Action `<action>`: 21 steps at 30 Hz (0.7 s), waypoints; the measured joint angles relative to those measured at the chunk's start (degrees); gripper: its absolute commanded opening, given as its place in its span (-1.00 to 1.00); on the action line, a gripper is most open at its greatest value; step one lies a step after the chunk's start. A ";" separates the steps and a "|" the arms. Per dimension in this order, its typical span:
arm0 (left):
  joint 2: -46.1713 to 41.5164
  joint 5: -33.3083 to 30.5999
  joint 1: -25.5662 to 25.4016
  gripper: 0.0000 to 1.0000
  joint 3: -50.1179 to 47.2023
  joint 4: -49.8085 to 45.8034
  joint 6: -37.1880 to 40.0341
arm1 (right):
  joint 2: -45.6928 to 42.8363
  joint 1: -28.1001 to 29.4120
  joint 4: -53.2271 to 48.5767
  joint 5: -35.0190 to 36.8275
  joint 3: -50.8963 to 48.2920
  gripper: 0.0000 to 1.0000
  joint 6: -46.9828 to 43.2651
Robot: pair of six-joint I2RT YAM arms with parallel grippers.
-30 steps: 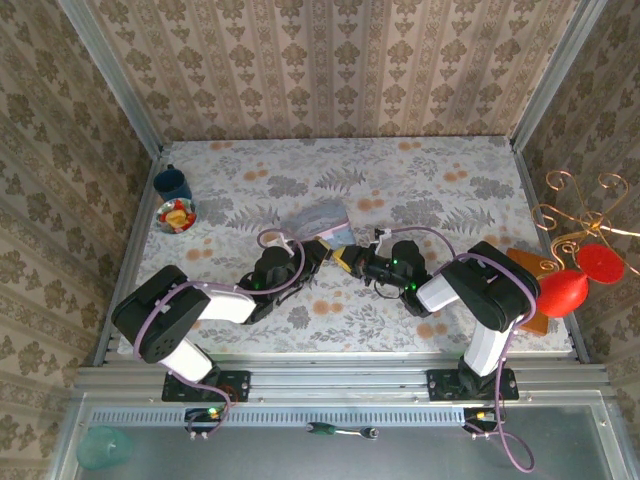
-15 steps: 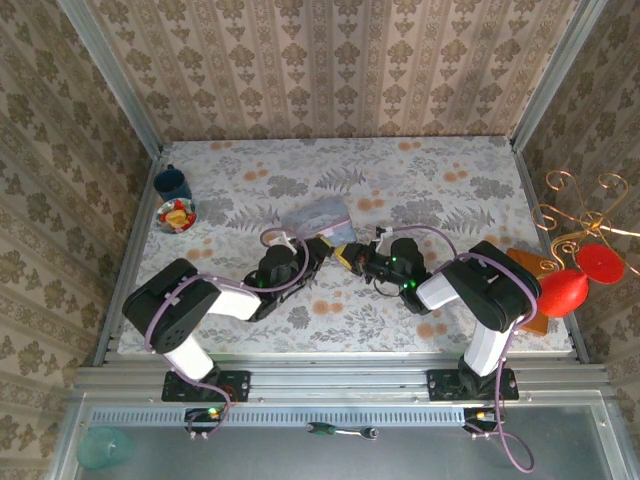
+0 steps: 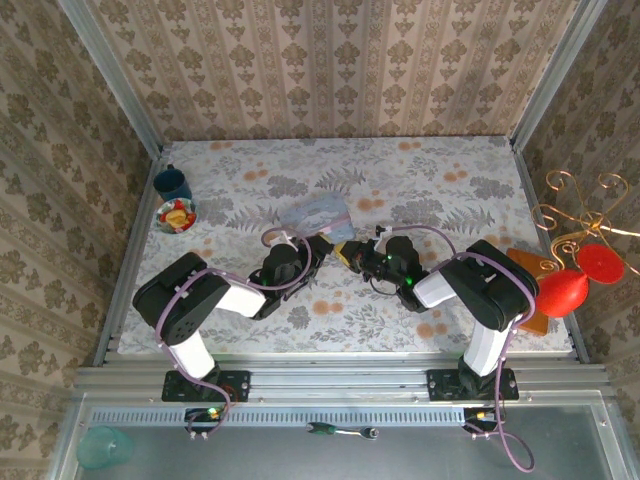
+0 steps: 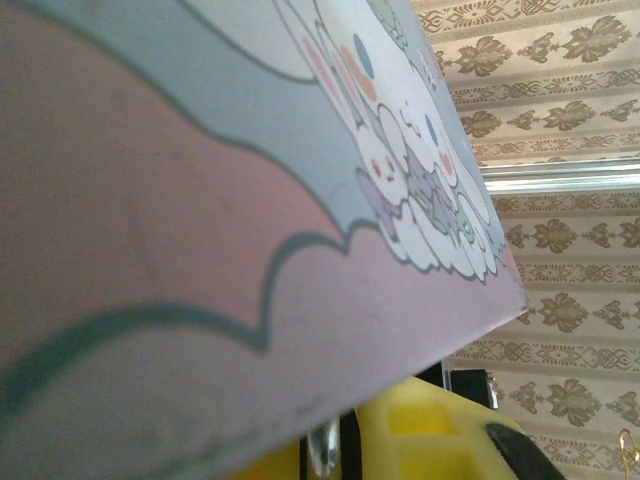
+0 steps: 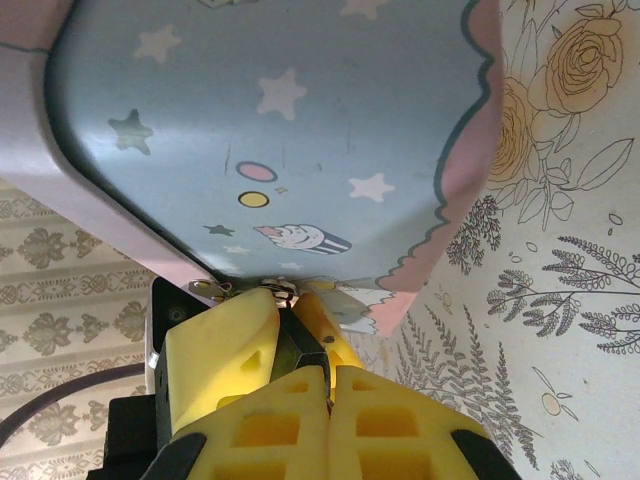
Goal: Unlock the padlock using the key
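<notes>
Since the earlier frame the left arm's elbow has swung rightward toward mid-worktop, and the pastel case (image 3: 316,213) has shifted slightly left and farther away; both pincers remain tip to tip.

Overhead view: left pincer (image 3: 322,243) and right pincer (image 3: 350,254) meet at the middle of the floral worktop (image 3: 450,190), just on the near side of the case. A blue cup (image 3: 172,184) and a small bowl (image 3: 177,215) stand close together at the far left.

Left wrist view: the case (image 4: 200,200), printed with cartoon figures, looms close. Beneath its edge a sliver of bright metal, apparently the padlock (image 4: 320,447), sits pinched between the yellow fingers (image 4: 420,435).

Right wrist view: the right pincer (image 5: 328,385) has its yellow fingers pressed together. Its tips are just short of the left pincer's fingers (image 5: 222,335), which grip the padlock (image 5: 280,293) at the lower edge of the case (image 5: 280,130). Whether the key lies in the right pincer cannot be told.
</notes>
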 measured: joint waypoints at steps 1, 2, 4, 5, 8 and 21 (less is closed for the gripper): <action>-0.11 0.00 0.00 -1.00 0.00 -0.11 0.00 | 0.00 -0.22 0.00 -0.20 0.00 -1.00 0.00; -0.26 0.00 -0.04 -1.00 0.00 -0.24 0.00 | 0.00 -0.48 0.04 -0.63 0.00 -1.00 0.02; -0.83 -0.02 -0.24 -1.00 0.02 -0.85 0.04 | 0.00 -1.18 0.17 -2.16 0.00 -1.00 0.07; -1.11 -0.04 -0.33 -1.00 0.02 -1.31 0.04 | 0.00 -1.33 0.24 -2.73 0.00 -1.00 0.09; -2.34 -0.20 -0.42 -1.00 0.02 -2.84 0.42 | 0.00 -1.49 0.55 -3.80 0.00 -0.87 0.07; -12.98 7.43 2.38 -1.00 0.31 -19.65 5.51 | -0.52 -0.76 1.44 -8.61 -1.90 -0.02 -4.66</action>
